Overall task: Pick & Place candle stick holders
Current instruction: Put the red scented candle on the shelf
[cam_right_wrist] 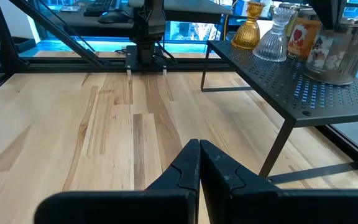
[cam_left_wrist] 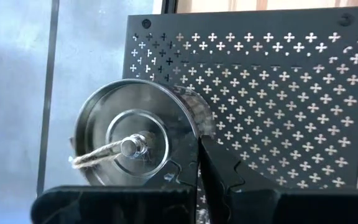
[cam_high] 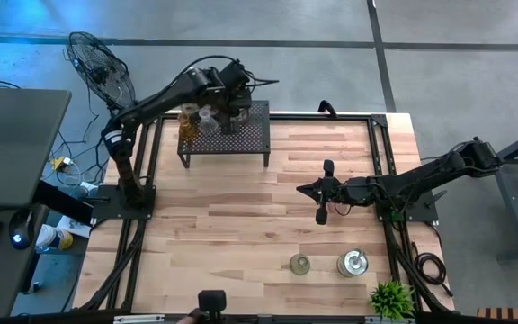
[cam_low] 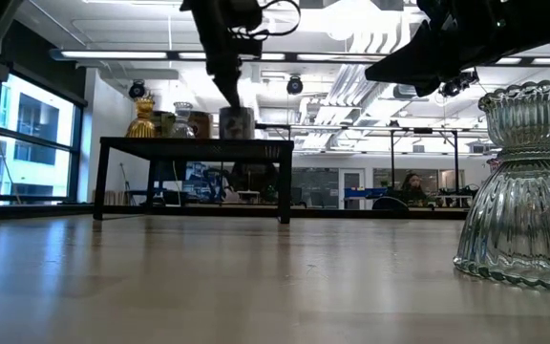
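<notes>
Nearest the low camera stands a ribbed clear glass candle stick holder (cam_low: 521,186) on the wooden desk (cam_high: 241,225); from above, an olive glass holder (cam_high: 300,264) sits left of a shiny silver holder (cam_high: 354,263) near the desk's front edge, beside a small green plant (cam_high: 392,299); at far left, on the black perforated metal rack (cam_high: 250,135), the left claw (cam_left_wrist: 199,155) is pinched on the rim of a silver tin holder (cam_left_wrist: 129,144), with an amber holder (cam_right_wrist: 250,26) and clear glass holder (cam_right_wrist: 277,36) alongside; at right the right claw (cam_right_wrist: 199,163) hovers over bare desk, fingers pressed together, holding nothing.
</notes>
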Motion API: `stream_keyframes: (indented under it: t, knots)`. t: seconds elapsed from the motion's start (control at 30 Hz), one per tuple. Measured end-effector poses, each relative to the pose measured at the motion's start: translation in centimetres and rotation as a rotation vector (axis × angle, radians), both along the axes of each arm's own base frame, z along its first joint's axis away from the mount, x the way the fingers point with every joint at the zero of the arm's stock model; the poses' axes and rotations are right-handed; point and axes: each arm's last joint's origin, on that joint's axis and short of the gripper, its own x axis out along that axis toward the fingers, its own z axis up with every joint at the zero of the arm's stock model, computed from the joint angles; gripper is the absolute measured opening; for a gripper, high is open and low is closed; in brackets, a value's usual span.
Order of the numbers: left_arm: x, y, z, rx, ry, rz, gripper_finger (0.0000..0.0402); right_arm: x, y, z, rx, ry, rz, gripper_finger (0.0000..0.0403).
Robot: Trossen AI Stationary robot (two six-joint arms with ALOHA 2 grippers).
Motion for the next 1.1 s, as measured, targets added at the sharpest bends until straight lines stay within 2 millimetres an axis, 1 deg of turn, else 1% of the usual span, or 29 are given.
stream_keyframes:
  t: [0.07, 0.2, 1.1]
  knots:
    - [-0.02, 0.49, -0.13, 0.01, 0.003, 0.002, 0.0, 0.0, 0.0, 0.0, 0.0, 0.0, 0.0, 0.0]
    - [0.03, 0.79, -0.25, 0.016, 0.002, -0.002, 0.0, 0.0, 0.0, 0.0, 0.0, 0.0, 0.0, 0.0]
    - [0.02, 1.07, -0.31, 0.069, 0.033, 0.017, 0.0, 0.0, 0.0, -0.01, -0.004, 0.002, 0.001, 0.0]
